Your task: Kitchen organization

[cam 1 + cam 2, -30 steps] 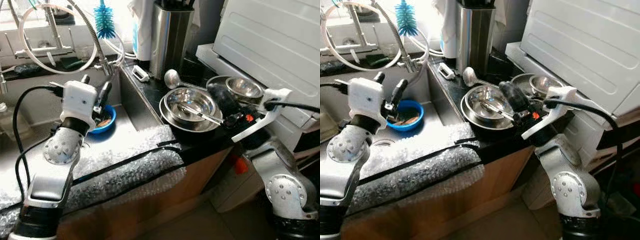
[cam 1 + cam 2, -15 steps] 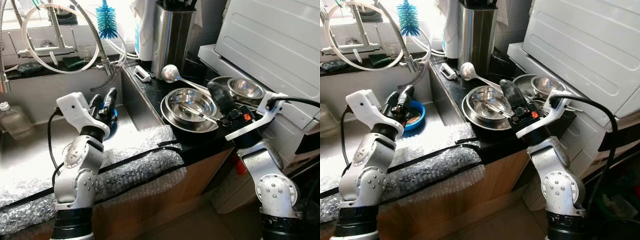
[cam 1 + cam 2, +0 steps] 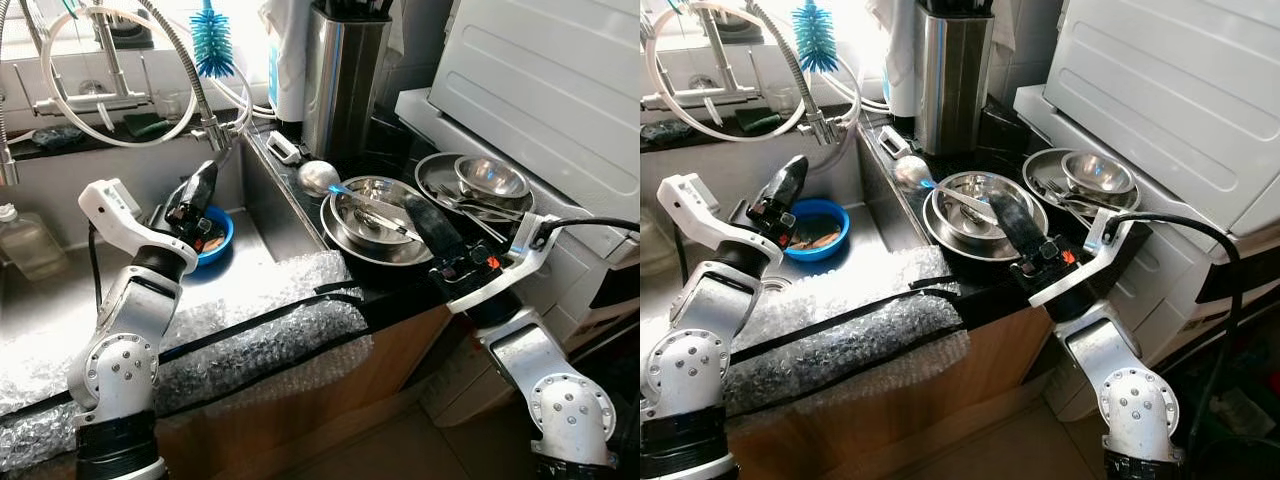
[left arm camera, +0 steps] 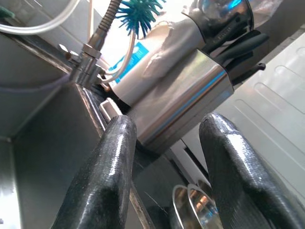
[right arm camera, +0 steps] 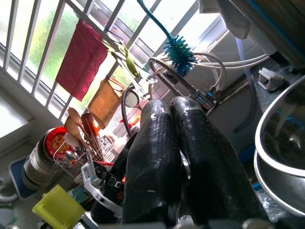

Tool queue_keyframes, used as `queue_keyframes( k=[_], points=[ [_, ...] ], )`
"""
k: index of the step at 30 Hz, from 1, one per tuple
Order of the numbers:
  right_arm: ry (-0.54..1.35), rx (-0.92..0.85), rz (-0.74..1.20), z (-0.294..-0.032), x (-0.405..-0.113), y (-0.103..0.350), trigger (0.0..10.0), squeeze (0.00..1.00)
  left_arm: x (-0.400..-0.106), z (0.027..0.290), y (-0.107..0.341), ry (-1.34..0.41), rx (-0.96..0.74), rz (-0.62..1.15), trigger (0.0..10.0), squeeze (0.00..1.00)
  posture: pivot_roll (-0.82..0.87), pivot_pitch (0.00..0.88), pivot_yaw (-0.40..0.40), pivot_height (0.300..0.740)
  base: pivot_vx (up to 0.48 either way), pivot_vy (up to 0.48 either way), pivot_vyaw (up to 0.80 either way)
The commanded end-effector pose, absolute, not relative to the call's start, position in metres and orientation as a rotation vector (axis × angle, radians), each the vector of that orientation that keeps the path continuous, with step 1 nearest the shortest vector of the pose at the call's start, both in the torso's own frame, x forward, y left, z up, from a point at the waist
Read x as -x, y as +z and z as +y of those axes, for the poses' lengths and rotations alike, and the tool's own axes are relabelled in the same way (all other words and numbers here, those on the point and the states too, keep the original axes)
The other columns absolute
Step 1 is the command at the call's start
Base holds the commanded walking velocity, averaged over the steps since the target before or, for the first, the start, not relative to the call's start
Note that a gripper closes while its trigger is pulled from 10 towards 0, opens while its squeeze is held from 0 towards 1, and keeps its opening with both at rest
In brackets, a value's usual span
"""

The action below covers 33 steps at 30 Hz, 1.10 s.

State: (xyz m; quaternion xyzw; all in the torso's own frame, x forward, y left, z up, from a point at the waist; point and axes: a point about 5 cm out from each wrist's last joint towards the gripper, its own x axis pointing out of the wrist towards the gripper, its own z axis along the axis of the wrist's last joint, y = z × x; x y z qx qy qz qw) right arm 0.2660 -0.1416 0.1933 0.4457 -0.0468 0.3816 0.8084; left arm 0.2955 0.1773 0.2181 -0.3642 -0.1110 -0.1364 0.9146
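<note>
In the left eye view, the left pincer (image 3: 196, 193) is held above the steel sink (image 3: 60, 300), over the round blue plastic bowl (image 3: 213, 236) that sits in the basin; the right pincer (image 3: 425, 226) is laid over the near rim of the stacked shiny steel bowls (image 3: 378, 215) on the black bench (image 3: 400, 280); a long-handled steel ladle (image 3: 322, 177) is seen with its head just left of the bowls and its handle across them; a second steel plate with a small bowl and forks (image 3: 480, 180) is set to the right, beside the white appliance (image 3: 540, 90); a tall steel utensil holder (image 3: 343, 75) is stood behind, and a turquoise bottle brush (image 3: 209, 45) is hung near the tap hose.

In the right eye view the same layout is shown; bubble wrap (image 3: 840, 330) is draped along the sink's front edge.

In the left wrist view the left pincer's fingers (image 4: 102, 181) are spread apart, released, with nothing between them.

In the right wrist view the right pincer's fingers (image 5: 152, 162) are pressed together, clenched, with the steel ladle's handle held between them.
</note>
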Motion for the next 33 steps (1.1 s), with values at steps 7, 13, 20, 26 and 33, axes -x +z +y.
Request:
queue_keyframes(
  k=[7,13,20,26,33],
  points=[
    [0.821,-0.916,-0.165,-0.141,-0.265,0.208,10.0,0.0,-0.29,0.17,0.228,-0.336,0.77,-0.227,10.0,0.0,-0.06,0.0,-0.08,0.74,0.0,0.0,0.0],
    [0.708,-0.845,-0.29,-0.159,-0.273,0.228,10.0,0.0,-0.29,0.172,0.234,-0.341,0.795,-0.248,10.0,0.0,-0.05,0.0,-0.055,0.74,0.0,0.0,0.0],
    [0.753,-0.942,-0.349,-0.156,-0.271,0.237,10.0,0.0,-0.293,0.164,0.242,-0.372,0.846,-0.271,10.0,0.0,-0.04,0.0,-0.058,0.74,0.0,0.0,0.0],
    [0.882,-1.134,-0.237,-0.133,-0.26,0.217,10.0,0.0,-0.287,0.157,0.234,-0.426,0.968,-0.241,10.0,0.0,-0.03,0.0,-0.07,0.74,0.0,0.0,0.0],
    [0.923,-1.254,-0.156,-0.123,-0.252,0.2,10.0,0.0,-0.282,0.152,0.229,-0.46,1.06,-0.231,10.0,0.0,-0.03,0.0,-0.078,0.74,0.0,0.0,0.0]
  ],
)
